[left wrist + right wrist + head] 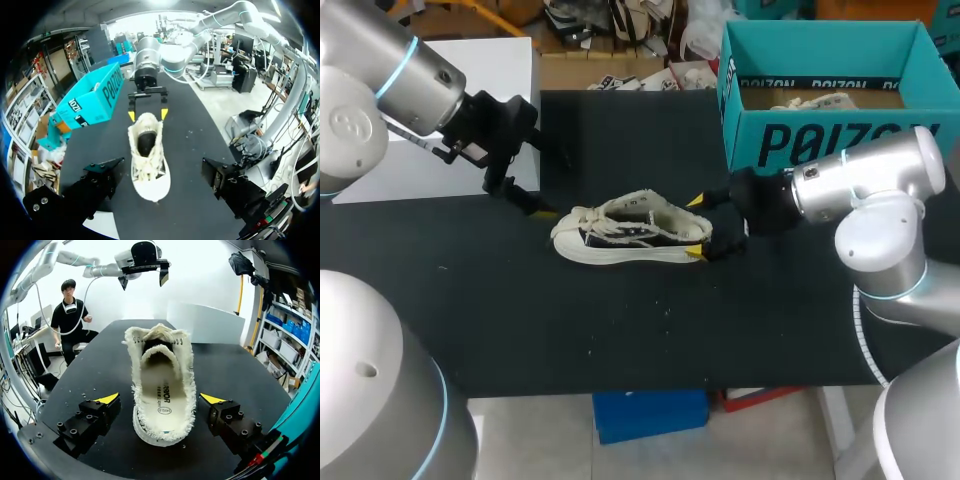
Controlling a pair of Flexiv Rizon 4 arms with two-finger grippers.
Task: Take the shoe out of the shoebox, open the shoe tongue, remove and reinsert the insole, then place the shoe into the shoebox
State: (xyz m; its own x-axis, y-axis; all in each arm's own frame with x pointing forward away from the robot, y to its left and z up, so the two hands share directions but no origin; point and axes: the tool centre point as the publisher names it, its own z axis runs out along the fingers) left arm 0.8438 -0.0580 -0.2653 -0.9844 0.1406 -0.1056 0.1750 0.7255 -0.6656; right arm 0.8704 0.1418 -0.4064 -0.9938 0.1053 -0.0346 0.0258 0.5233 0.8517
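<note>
A cream and black canvas shoe (630, 232) lies on the black table (620, 330), toe toward my left arm. Its tongue is pulled up and the pale insole (160, 390) shows inside. My right gripper (698, 226) stands open around the heel, one yellow tip on each side, with a gap to the shoe (159, 365) on both. My left gripper (525, 200) hangs open just above and behind the toe; from its wrist the shoe (147, 160) lies below its spread fingers (100, 180). The teal shoebox (820, 140) stands at the back right.
A second pale shoe (810, 100) lies inside the shoebox. A white block (470, 110) stands at the table's back left, behind my left arm. The front half of the table is bare black cloth.
</note>
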